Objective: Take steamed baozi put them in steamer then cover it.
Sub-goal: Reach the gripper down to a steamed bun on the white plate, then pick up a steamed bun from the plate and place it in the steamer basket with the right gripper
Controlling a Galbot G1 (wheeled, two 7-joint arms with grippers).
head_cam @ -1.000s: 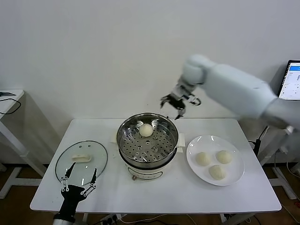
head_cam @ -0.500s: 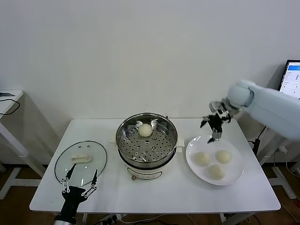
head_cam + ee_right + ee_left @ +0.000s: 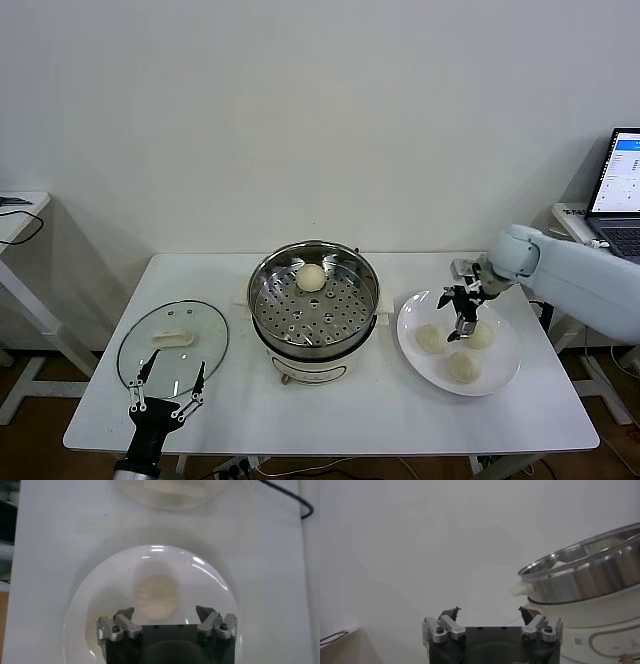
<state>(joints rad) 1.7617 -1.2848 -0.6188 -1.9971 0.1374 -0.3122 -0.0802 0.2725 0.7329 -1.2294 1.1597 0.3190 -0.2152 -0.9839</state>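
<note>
The steamer (image 3: 314,300) stands mid-table with one baozi (image 3: 312,278) on its perforated tray. Three more baozi (image 3: 432,339) lie on a white plate (image 3: 505,360) to its right. My right gripper (image 3: 462,322) hangs open just above the plate, between the two rear buns; in the right wrist view one baozi (image 3: 156,595) lies ahead of the open gripper (image 3: 164,612), not touched. The cover (image 3: 200,330) lies flat at the table's left. My left gripper (image 3: 167,386) is parked open at the cover's near edge; the left wrist view shows it (image 3: 490,611) empty, with the steamer (image 3: 585,575) beyond.
A laptop (image 3: 620,195) stands on a side stand at the far right. A small side table (image 3: 20,215) is at the far left. Bare white tabletop (image 3: 380,410) lies in front of the steamer and plate.
My right arm swung from behind the steamer over to the right and came down over the plate, staying open. The left arm has not moved.
</note>
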